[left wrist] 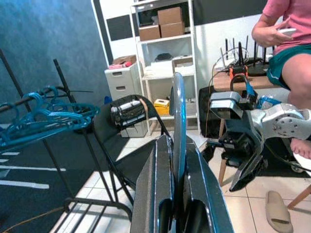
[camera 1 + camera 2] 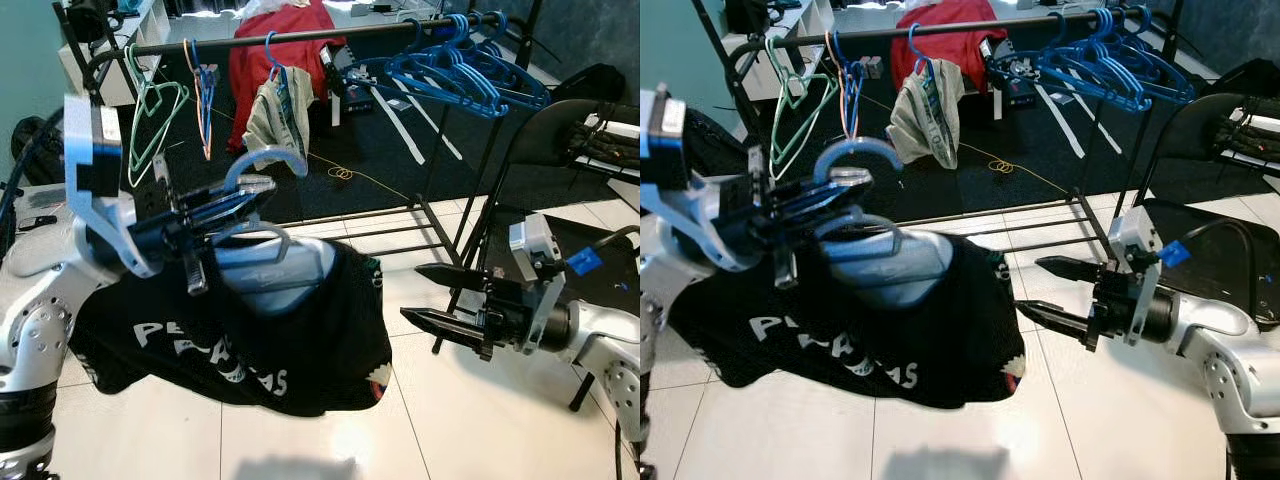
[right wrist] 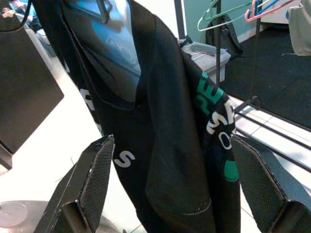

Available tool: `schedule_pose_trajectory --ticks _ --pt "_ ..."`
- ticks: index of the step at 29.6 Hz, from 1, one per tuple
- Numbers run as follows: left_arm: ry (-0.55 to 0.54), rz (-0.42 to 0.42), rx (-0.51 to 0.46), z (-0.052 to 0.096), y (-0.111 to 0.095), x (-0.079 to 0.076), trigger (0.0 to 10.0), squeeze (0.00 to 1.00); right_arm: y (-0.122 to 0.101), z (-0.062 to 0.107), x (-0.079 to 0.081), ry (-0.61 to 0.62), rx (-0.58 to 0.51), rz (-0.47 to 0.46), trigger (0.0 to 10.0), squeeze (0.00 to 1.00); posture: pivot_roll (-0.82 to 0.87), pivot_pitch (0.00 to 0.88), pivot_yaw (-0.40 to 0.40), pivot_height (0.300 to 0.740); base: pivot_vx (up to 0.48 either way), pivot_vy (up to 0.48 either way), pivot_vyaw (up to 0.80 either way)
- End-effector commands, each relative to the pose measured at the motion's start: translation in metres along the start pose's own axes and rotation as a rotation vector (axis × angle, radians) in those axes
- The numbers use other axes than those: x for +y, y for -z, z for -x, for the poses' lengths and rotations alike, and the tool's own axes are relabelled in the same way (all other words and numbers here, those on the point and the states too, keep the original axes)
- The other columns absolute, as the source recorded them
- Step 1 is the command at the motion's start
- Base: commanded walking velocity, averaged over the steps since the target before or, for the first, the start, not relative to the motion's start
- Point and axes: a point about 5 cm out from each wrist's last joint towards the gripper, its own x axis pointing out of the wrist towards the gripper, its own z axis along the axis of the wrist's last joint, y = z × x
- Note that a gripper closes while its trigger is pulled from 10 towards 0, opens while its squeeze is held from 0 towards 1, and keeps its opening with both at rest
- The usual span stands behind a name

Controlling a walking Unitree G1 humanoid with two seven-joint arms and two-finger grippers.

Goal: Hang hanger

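Left tool (image 2: 225, 205) pressed together on the hook of a pale blue hanger (image 2: 262, 165), held up in front of the rack (image 2: 300, 38), not on the rail. A black shirt (image 2: 300, 340) with white lettering hangs from it; the folds break the lettering, so the words cannot be read. The hanger's arms are mostly hidden inside the shirt's neck.

Right tool (image 2: 1040, 290) spread, holding nothing, level with the shirt's right edge and just beside it. From its wrist, the shirt hangs between the fingers (image 3: 90, 182), apart from both.

Rack rail carries a green hanger (image 2: 150, 110), an orange hanger, a grey garment (image 2: 280, 115) on a blue hanger, and a bunch of blue hangers (image 2: 460, 70) at the right end. Red cloth (image 2: 285, 45) lies behind the rail, partly hidden.

Floor: white tile (image 2: 450, 420) near, dark mat (image 2: 380, 150) under the rack. Black folding chair (image 2: 560, 135) on the right, cut off by the edge. Teal wall left. From the left wrist: shelves (image 1: 165, 48) with boxes, a seated person (image 1: 286, 48) cut off at the shoulders.
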Motion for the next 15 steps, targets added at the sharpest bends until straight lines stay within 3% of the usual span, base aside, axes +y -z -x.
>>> schedule_pose_trajectory --ticks 1,2,4,15 --pt "0.021 -0.005 -0.049 -0.007 -0.009 -0.004 9.1 0.00 0.004 -0.004 0.004 -0.016 0.035 0.002 10.0 0.00 -0.10 0.108 0.068 0.740 0.000 0.000 0.00" --pt "0.021 -0.001 -0.060 -0.009 -0.010 -0.005 9.8 0.00 0.006 -0.005 0.005 -0.019 0.047 0.004 10.0 0.00 -0.10 0.109 0.067 0.740 0.000 0.000 0.00" --pt "0.028 0.003 -0.078 -0.012 -0.013 -0.006 10.0 0.00 0.009 -0.008 0.007 -0.020 0.063 0.007 10.0 0.00 -0.10 0.109 0.068 0.740 0.000 0.000 0.00" --pt "0.053 0.029 -0.096 -0.018 -0.013 -0.012 10.0 0.00 0.009 -0.025 0.011 -0.025 0.036 0.018 10.0 0.00 -0.09 0.109 0.070 0.740 0.000 0.000 0.00"
